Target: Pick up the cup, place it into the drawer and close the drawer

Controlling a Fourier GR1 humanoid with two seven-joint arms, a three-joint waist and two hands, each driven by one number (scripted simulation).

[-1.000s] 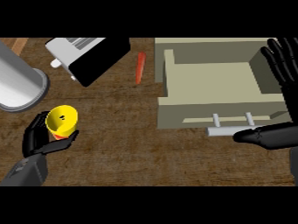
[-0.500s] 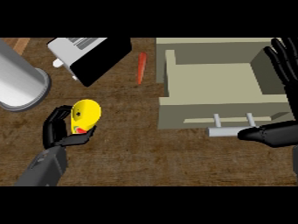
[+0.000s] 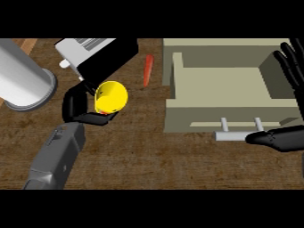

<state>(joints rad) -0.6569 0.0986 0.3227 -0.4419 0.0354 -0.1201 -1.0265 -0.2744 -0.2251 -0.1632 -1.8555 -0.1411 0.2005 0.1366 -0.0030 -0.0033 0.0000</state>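
- The left hand (image 3: 82, 107) has its fingers curled round the yellow cup (image 3: 111, 96), which is tipped so its mouth faces partly up and to the right.
- Since a second ago the cup has travelled up the view and rightward, from low on the left of the brown surface (image 3: 147, 156) to just below the dark appliance (image 3: 98, 55) (the lift looks done, the carry is under way).
- The open drawer (image 3: 223, 100) lies well to the right, an orange carrot (image 3: 147, 70) between it and the cup; the cup is not yet over it.
- The right hand (image 3: 302, 75) rests open, fingers up, at the right edge, unmoved, near the drawer's handle (image 3: 236, 133).
- A large grey cylinder (image 3: 16, 75) stands at the far left.
- Remaining, by my reading: carry across, release inside, push the drawer shut.
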